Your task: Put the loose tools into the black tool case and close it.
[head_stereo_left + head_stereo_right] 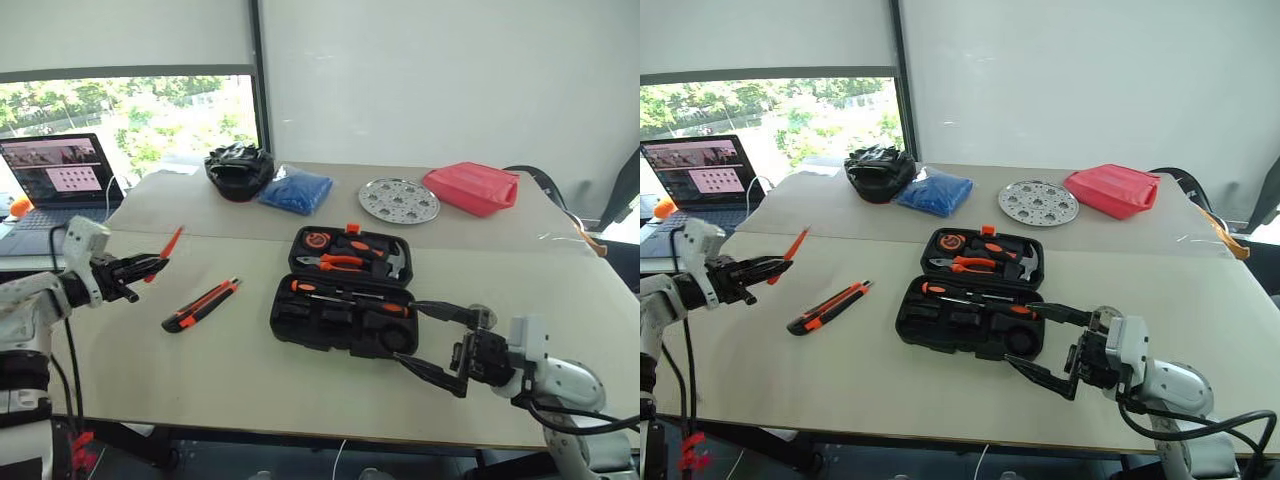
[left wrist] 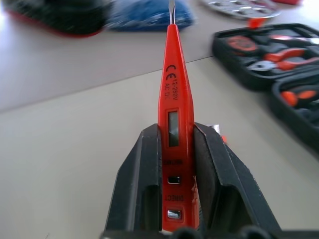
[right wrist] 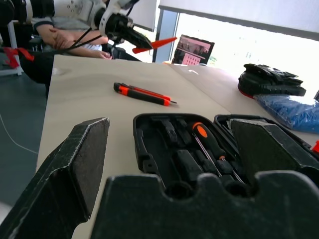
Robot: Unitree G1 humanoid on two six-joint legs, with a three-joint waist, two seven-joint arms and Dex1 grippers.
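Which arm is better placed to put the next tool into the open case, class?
Left. Its gripper already holds the small orange tool above the table, while the right gripper, fingers open and empty, sits by the black tool case.

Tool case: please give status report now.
Left gripper shut on orange tester, lifted. Right gripper open beside open case. Knife on table. Nothing in the way.
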